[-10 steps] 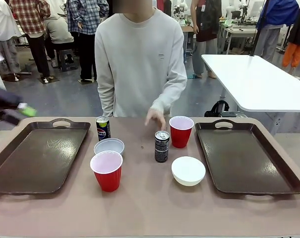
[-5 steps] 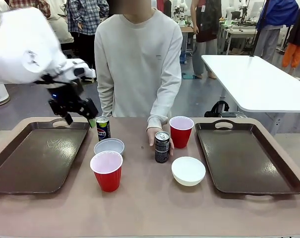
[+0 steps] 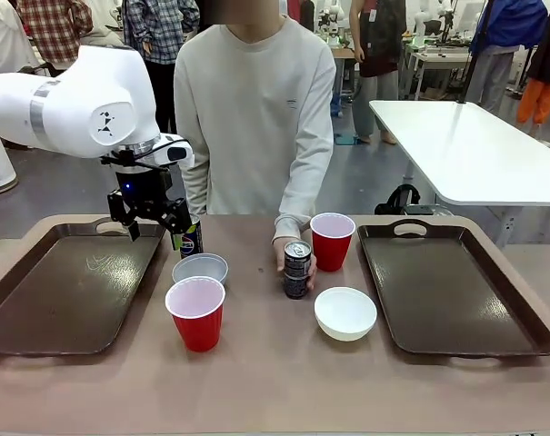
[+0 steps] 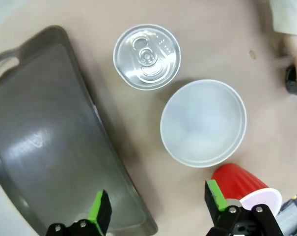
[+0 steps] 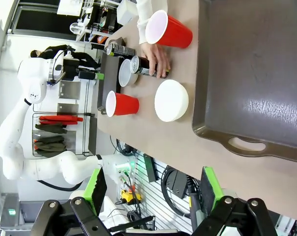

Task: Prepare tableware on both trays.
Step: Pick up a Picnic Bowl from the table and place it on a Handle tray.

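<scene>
Left pincer (image 3: 155,236), jaws wide and empty, hovers at the far left of the surface (image 3: 275,381), just above the Pepsi can (image 4: 147,56). The can stands upright beside the inner rim of the left tray (image 3: 70,291), with the left bowl (image 4: 203,123) just in front of it and a red cup (image 3: 196,313) nearer the robot. Nothing lies on either tray, so the job looks barely begun: the arm appears to be lining up on its first item for the left tray. From the wrist view, the can sits ahead of the fingers rather than between them. The next move calls for lining up with the left bowl, dropping straight down and closing on its rim without nudging the can. At mid-surface a person's hand (image 3: 280,254) wraps the second can (image 3: 296,269), beside the other red cup (image 3: 331,241) and right bowl (image 3: 345,312). The right pincer (image 5: 153,186) hangs released, raised clear of the right tray (image 5: 246,64), out of the front view. The Pepsi roundel shows in part on the left can. The second can's print is too small to read.
</scene>
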Robot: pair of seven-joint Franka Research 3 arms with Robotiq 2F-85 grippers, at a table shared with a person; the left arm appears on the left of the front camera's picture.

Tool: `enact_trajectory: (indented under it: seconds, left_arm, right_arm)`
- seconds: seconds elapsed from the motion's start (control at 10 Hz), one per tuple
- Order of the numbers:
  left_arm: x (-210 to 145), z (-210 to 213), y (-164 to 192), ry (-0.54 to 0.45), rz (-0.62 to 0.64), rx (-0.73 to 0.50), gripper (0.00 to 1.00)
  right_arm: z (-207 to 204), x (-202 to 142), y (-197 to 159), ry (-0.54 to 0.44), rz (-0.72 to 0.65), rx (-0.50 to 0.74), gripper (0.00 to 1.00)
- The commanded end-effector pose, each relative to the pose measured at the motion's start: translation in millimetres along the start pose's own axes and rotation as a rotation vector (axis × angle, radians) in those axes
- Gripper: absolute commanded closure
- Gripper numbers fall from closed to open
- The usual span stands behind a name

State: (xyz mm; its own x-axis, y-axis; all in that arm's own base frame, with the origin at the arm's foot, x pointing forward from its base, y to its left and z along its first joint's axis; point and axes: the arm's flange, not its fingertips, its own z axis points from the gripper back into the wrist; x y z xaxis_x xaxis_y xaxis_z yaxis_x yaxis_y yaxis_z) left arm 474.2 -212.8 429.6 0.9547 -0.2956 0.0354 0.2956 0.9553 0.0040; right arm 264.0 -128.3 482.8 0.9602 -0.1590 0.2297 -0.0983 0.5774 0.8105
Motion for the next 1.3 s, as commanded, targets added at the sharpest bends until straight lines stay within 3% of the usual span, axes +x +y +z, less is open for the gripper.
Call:
enact_trajectory:
  seconds: [0.0,0.1,0.3,0.5,0.9,1.1,1.2]
  left_arm:
    - [-9,2,2,-0.029,-0.007,-0.004,0.00]
    - [0,0,0,0.000,0.000,0.000,0.00]
    - [1,-37,-3,-0.062,0.089,-0.036,0.00]
    - [6,-58,-11,-0.099,0.182,0.036,0.00]
    - [15,-82,-29,-0.114,0.199,0.047,0.00]
    - [21,-94,-28,-0.075,0.207,0.050,0.46]
    - [21,-95,-28,-0.071,0.211,0.050,0.75]
  right_arm:
    - [-1,1,-1,-0.007,0.007,0.028,0.00]
    - [-1,1,-1,-0.007,0.007,0.028,0.00]
    - [-1,1,-1,-0.007,0.007,0.028,0.00]
    - [-1,1,-1,-0.007,0.007,0.028,0.00]
    - [-1,1,-1,-0.007,0.007,0.028,0.00]
    - [-1,1,-1,-0.007,0.007,0.028,0.00]
    - [-1,1,-1,-0.007,0.007,0.028,0.00]
